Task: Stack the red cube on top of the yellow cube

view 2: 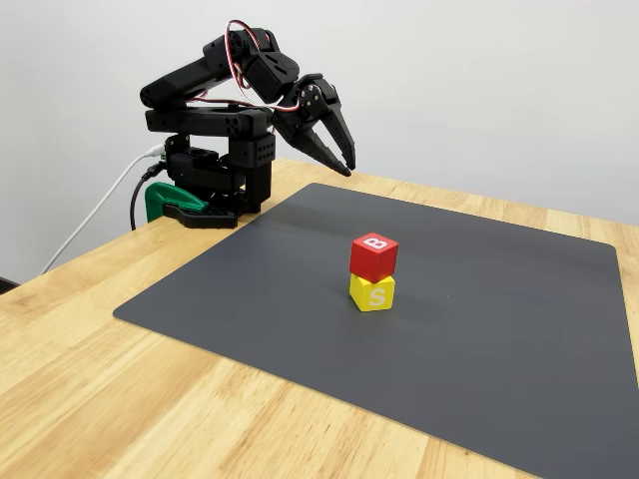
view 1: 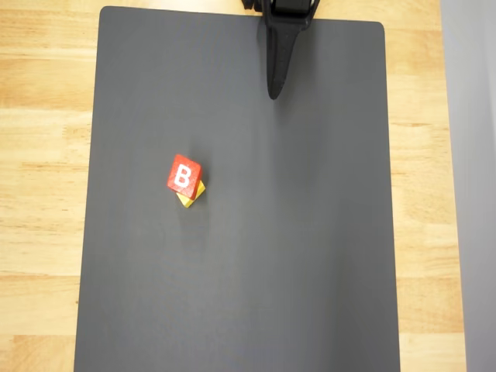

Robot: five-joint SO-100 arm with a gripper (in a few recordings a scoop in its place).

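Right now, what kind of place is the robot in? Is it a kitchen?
Not a kitchen; probably a robot test bench. A wooden table holds a dark grey mat, with the black arm clamped at the edge and the red cube stacked on the yellow cube.

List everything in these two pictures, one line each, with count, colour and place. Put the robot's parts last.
red block: one, red with a white B on top, resting on the yellow block near the middle of the mat.
yellow block: one, yellow with a pale S on its side in the fixed view, on the mat under the red block.
mat: one, dark grey, covering most of the table.
table: one, light wood, under everything.
clamp: one, green, at the table edge by the arm's base.
cables: white and black, running off the table edge from the base.
arm: one, black, folded at the mat's far edge.
claw: one, black, raised and empty, away from the blocks.
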